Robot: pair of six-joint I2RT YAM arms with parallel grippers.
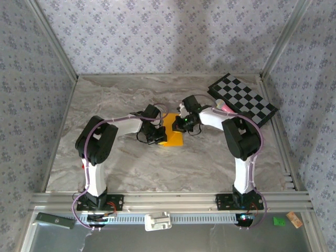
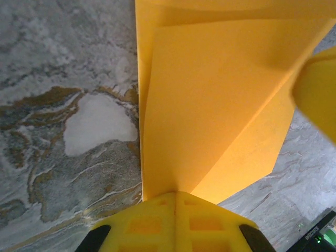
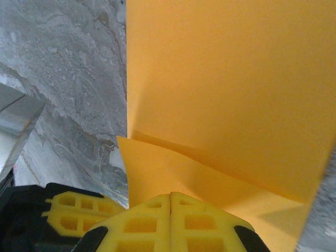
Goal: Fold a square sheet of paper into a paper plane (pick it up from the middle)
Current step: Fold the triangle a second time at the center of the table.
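My left jaws are clenched, the two yellow fingertips (image 2: 147,226) pressed together with only a seam between them, and their tip meets the near edge of the sheet of paper (image 2: 220,115). From there the orange-yellow sheet fans out ahead of me, creased, one layer lying over another with a slanted edge on the right side. I cannot tell whether a bit of paper is nipped in that seam or I am only bearing on it. The grey veined marble of the surface (image 2: 68,105) lies to the left of the sheet. A blurred yellow shape (image 2: 317,94) hangs at the right edge of that view, and I cannot tell what it is.

My right jaws are clenched the same way, fingertips (image 3: 142,226) together and their tip touching the paper. A crease runs slantwise just ahead of them and a broad plain layer spreads beyond. Here too I cannot tell pinch from press.

From above, the sheet sits near the middle of the surface, between my two wrists. My left arm (image 1: 100,139) reaches in from the left to its left edge, and my right arm (image 1: 239,134) bends in from the right to the middle of its right side. The black-and-white checkered board (image 1: 242,98) lies well apart at the far right corner, set askew to the surface's edges
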